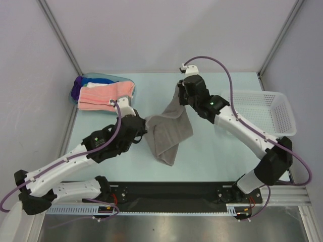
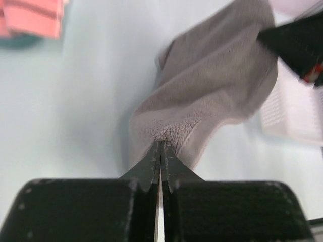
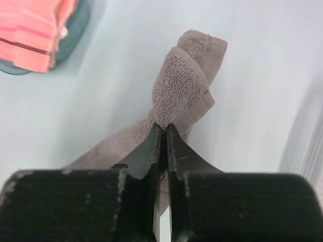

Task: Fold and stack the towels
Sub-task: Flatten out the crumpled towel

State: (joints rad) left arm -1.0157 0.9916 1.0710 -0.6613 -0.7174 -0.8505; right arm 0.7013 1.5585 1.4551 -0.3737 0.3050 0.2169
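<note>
Okay, both arms are on one grey towel (image 1: 169, 133), around the middle of the table (image 1: 212, 156); left gripper (image 2: 160, 145) is pinched tight on a towel edge, fingers together with terry cloth bunched right at the tips; right gripper (image 3: 162, 127) is likewise clamped on another part of the same towel, cloth doubled over into a lump just past its tips; from the top view the towel stretches between the two, right gripper holding the far upper end, left gripper holding the left side lower down; the rest droops in a loose twisted sheet toward the near edge; the lowest corner looks to lie on the table, cannot tell for sure; towel is unfolded and crumpled, no neat crease visible; far left corner has a blue tub (image 1: 101, 77) with a folded pink towel (image 1: 103, 95) lying across it; a purple towel (image 1: 77, 86) shows at the tub's left side, partly hidden under the pink one; white mesh basket (image 1: 262, 113) sits at the right side of the table, well apart from the grey towel; right arm crosses over its near-left corner
</note>
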